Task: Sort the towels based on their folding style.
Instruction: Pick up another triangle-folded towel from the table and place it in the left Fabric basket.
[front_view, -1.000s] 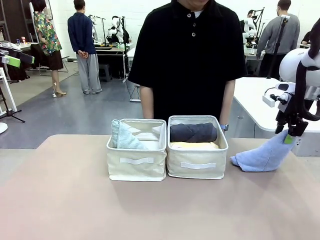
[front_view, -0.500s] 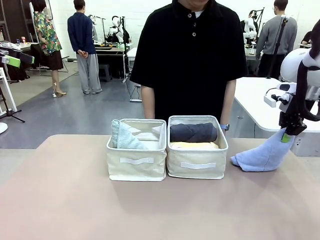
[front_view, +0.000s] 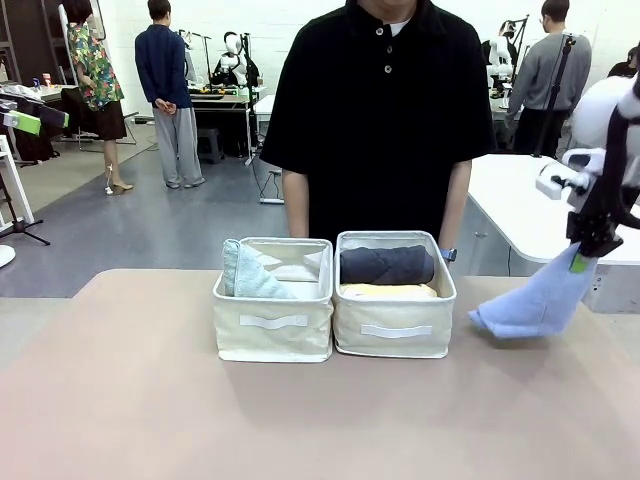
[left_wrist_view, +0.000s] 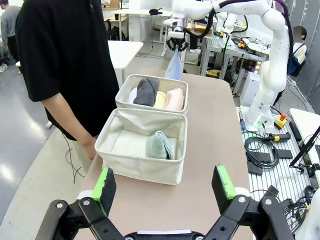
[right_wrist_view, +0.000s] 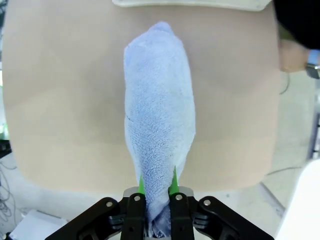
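five towels in view: three rolled, the dark grey towel (left_wrist_view: 146, 91), yellow towel (left_wrist_view: 160, 99) and pale pink towel (left_wrist_view: 174, 99), and two cone-folded, the teal towel (left_wrist_view: 159, 145) and light blue towel (front_view: 540, 300). two cream bins, the left bin (front_view: 272, 345) and right bin (front_view: 395, 350). two grippers, the left gripper (left_wrist_view: 164, 182) and right gripper (right_wrist_view: 157, 182). one person (front_view: 375, 100) at the table (front_view: 150, 400).

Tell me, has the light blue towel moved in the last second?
Yes. The light blue towel, pinched by the right gripper, has risen slightly and drawn a little farther right of the right-hand bin.
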